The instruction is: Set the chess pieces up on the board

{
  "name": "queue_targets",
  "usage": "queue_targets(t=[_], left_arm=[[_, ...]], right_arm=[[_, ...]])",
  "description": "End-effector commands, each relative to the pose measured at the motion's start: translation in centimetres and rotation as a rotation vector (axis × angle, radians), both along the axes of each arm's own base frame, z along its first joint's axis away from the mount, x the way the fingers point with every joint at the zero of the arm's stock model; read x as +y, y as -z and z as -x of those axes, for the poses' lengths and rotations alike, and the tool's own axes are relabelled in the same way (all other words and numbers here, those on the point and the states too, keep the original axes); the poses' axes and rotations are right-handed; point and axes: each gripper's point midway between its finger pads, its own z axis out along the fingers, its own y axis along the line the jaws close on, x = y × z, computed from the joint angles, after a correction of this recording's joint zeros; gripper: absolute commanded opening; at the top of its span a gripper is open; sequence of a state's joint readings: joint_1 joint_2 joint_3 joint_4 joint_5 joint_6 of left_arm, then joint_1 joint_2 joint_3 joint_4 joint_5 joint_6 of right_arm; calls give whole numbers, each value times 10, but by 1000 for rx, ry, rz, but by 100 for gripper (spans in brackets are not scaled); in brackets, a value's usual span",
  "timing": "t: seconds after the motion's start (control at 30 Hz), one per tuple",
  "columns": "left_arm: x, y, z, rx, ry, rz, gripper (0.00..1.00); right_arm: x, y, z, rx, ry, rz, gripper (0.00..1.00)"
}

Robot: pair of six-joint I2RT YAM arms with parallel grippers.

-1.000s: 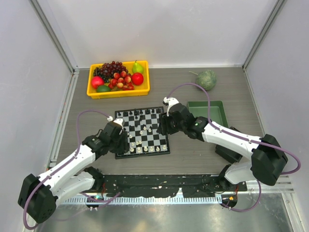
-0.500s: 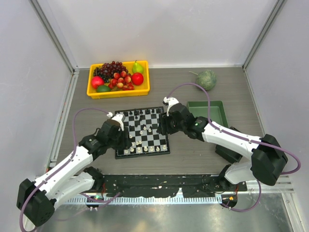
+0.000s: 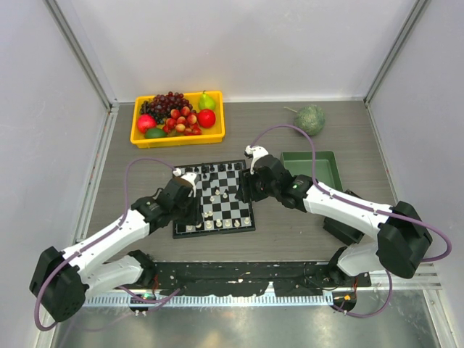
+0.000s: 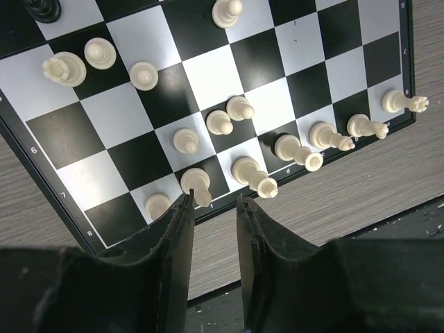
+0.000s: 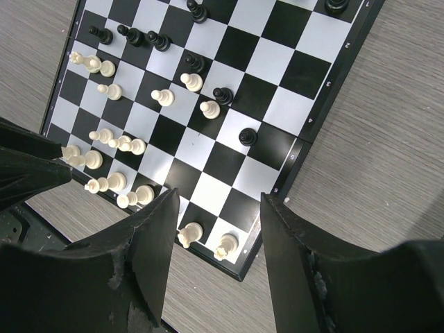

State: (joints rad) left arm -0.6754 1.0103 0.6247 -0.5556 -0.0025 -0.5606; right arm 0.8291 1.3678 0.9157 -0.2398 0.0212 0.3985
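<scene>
Two white arms are seen stretched out over a grey wood-grain table [image 3: 290,232], which is closed in by plain white walls on three sides. At the far left, a yellow tray [image 3: 177,139] is packed with fruit: dark grapes [image 3: 168,101], red cherries [image 3: 183,119], a green pear [image 3: 207,100] and a red apple [image 3: 206,118] are all piled in. Over on the right a green tray [image 3: 328,168] is set down, its near corner covered by the right arm. A green netted melon [image 3: 310,119] is parked by the far wall, well apart from everything else.

At the table's middle the board [image 3: 239,206] is laid flat between the two wrists. Cream-white chess pieces [image 4: 220,122] are strung along its near row, with more scattered over the middle squares. Black chess pieces [image 5: 133,35] are lined up on the far side, and a few strays are mixed in mid-board.

Now the claws. The left gripper [image 4: 215,201] is held low over the board's near edge, its fingers drawn to a narrow gap with nothing pinched between them. One cream-white piece [image 4: 196,186] is found just beside a fingertip; whether it is touched cannot be told. The right gripper [image 5: 218,196] is held above the board's right side, spread wide, and nothing is gripped
</scene>
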Motion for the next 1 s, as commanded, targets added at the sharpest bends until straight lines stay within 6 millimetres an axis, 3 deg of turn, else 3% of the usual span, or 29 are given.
queue_targets(t=[0.0, 0.63, 0.83, 0.97], left_arm=[[-9, -14, -14, -59, 11, 8, 36], [-10, -1, -9, -25, 12, -51, 29], [-6, -17, -13, -78, -6, -34, 35], [-2, -39, -22, -162, -62, 0, 41]], right_arm=[[5, -11, -6, -35, 6, -37, 56], [2, -12, -5, -38, 7, -36, 56], [3, -11, -6, -37, 9, -35, 56], [3, -11, -6, -32, 7, -37, 56]])
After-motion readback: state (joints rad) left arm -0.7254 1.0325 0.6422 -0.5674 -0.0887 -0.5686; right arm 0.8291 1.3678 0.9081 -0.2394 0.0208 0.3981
